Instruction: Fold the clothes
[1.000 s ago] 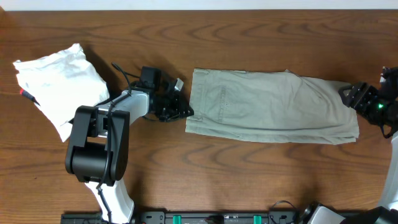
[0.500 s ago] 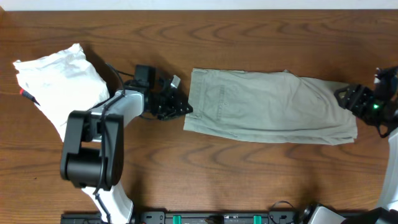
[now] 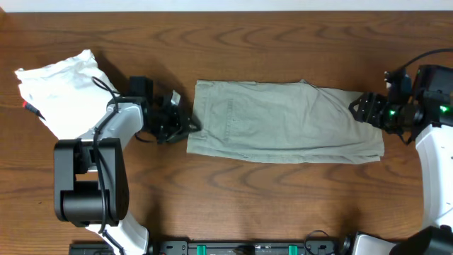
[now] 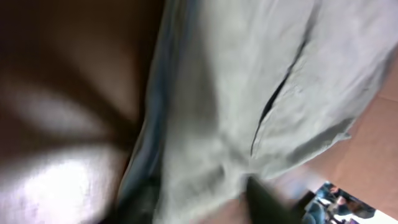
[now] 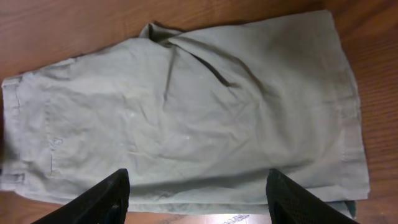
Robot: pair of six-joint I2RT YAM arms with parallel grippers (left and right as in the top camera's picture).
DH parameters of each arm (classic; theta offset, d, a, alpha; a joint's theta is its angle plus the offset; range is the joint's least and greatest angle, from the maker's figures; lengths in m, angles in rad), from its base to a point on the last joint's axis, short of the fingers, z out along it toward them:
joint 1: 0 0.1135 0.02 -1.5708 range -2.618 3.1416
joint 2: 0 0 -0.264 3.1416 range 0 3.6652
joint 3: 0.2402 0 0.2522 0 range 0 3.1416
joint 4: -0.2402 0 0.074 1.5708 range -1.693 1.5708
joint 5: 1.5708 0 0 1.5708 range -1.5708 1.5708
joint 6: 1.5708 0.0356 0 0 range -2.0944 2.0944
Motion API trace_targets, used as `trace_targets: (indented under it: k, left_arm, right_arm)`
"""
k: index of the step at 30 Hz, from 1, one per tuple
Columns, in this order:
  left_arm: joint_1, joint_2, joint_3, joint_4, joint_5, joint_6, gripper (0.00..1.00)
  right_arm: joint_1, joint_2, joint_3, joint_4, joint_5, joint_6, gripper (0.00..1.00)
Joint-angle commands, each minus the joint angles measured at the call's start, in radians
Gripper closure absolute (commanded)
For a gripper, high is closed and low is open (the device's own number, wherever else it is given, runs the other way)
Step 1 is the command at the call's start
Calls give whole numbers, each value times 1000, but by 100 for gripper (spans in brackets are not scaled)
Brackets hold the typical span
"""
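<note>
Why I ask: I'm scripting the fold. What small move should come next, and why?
Probably lower the left gripper and close it on the left end of the clothes. They lie flat at full length, already folded in half lengthwise. The right gripper hangs open over the right end, and the left gripper looks open at the opposite edge.

You have bare table (image 3: 283, 205) free along the near side of the clothes (image 3: 283, 131), another strip along the far side, white garment (image 3: 67, 99) heaped far left, left arm's base (image 3: 88, 188) blocking the near-left corner.
</note>
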Motion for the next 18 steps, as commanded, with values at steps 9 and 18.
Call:
trace_targets:
  k: [9, 18]
  left_arm:
    - [1, -11, -11, -202, -115, -140, 2]
    - [-51, -11, -82, -59, -56, -408, 2]
  right_arm:
    - [9, 19, 9, -4, 19, -16, 31]
    - [9, 19, 9, -1, 20, -16, 30]
